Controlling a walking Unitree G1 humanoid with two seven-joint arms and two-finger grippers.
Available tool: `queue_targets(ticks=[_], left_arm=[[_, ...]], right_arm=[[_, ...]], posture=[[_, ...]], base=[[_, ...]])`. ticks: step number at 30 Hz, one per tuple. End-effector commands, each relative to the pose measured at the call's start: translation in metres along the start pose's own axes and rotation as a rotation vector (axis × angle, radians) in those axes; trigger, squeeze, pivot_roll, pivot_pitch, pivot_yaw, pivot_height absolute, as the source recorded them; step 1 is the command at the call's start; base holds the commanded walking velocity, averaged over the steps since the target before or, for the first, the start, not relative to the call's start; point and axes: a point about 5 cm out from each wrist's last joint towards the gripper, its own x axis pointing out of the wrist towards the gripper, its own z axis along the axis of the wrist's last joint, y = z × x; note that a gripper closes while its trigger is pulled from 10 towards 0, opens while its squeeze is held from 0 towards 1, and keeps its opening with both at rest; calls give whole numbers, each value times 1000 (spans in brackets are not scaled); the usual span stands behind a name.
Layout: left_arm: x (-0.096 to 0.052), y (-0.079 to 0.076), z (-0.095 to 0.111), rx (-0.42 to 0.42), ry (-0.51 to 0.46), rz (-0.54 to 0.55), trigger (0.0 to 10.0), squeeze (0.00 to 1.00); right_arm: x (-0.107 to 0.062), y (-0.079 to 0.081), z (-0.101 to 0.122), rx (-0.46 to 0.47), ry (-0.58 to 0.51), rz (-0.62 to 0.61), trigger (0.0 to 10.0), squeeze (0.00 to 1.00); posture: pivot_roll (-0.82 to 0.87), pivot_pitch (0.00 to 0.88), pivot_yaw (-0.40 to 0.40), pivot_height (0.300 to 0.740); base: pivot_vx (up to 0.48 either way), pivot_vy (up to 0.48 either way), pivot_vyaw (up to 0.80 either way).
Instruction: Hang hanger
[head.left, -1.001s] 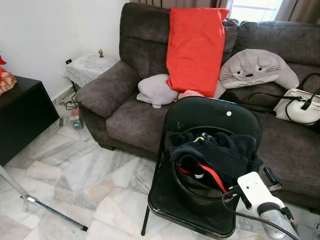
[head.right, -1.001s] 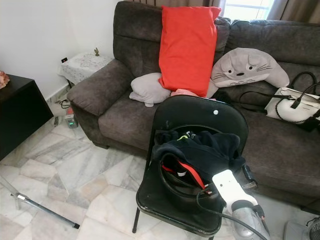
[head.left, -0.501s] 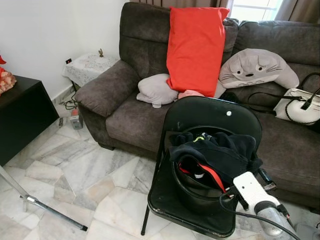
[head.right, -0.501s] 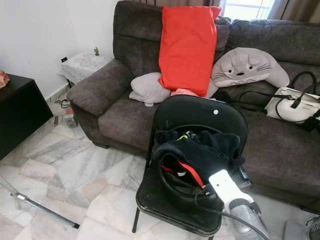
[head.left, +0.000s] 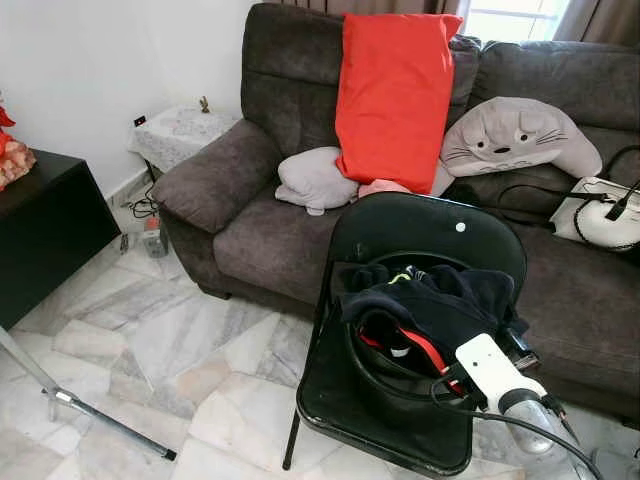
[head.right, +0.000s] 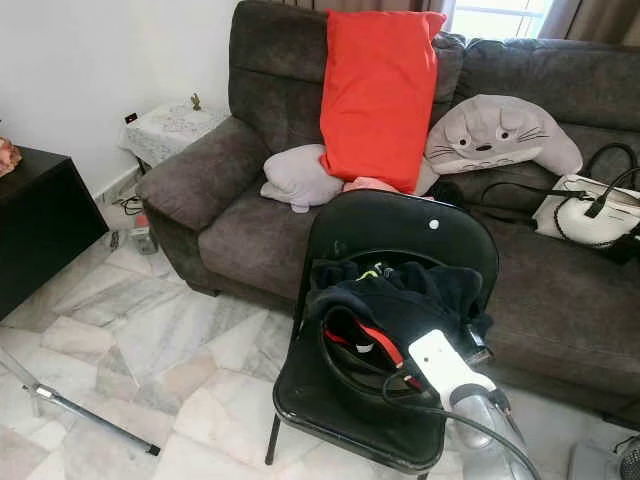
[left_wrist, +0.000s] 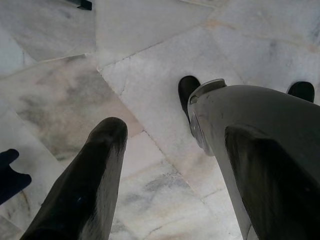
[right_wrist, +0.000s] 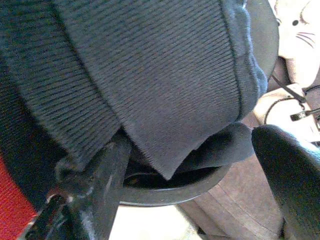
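A black folding chair (head.left: 420, 225) stands in front of the sofa, carrying a round black basket (head.left: 385, 385). A dark knitted garment (head.left: 440, 300) is heaped in the basket, and a red strip (head.left: 425, 347) shows beneath it. My right gripper (head.left: 512, 345) is at the basket's right rim, by the garment's edge. In the right wrist view its fingers (right_wrist: 100, 180) stand open, with the dark knit (right_wrist: 150, 75) and the basket rim (right_wrist: 170, 192) between them. My left gripper (left_wrist: 175, 132) hangs open over the marble floor, beside my own grey leg (left_wrist: 260, 120).
Behind the chair, a brown sofa (head.left: 240, 230) holds a red cushion (head.left: 395, 95), a grey plush pillow (head.left: 520, 135) and a white handbag (head.left: 605, 215). A black cabinet (head.left: 45, 235) is at the left. A metal pole (head.left: 90, 410) lies on the marble floor (head.left: 170, 340).
My right arm has moved forward and left, bringing its gripper up to the basket's right rim and the garment. The garment and chair have stayed put.
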Motion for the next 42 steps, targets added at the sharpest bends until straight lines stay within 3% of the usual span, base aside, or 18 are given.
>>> queue_targets(ticks=[1,8,18,23,29,38,42], left_arm=[[-1,2,-8,10,33,11,10000,0],[-1,2,-8,8,30,10,10000,0],[-1,2,-8,7,30,6,10000,0],[-1,2,-7,9,31,6,10000,0],[-1,2,-7,12,31,3,10000,0],[-1,2,-6,18,30,-1,10000,0],[-1,2,-6,21,30,-2,10000,0]], right_arm=[[2,-2,2,-13,-7,-6,10000,0],[3,-16,15,-25,-88,-158,10000,0],[-7,-31,32,51,-223,-342,10000,0],[-11,-24,35,63,-255,-336,10000,0],[-5,-7,19,71,-139,-253,10000,0],[5,-3,18,74,-108,-220,10000,0],[7,-11,27,86,-155,-272,10000,0]], posture=[[-27,62,17,740],[-26,64,17,740],[-27,61,18,740],[-29,60,19,740],[-26,61,20,740],[-25,57,22,740],[-25,57,22,740]], base=[[0,0,0],[0,0,0],[0,0,0],[0,0,0],[0,0,0],[0,0,0],[0,0,0]])
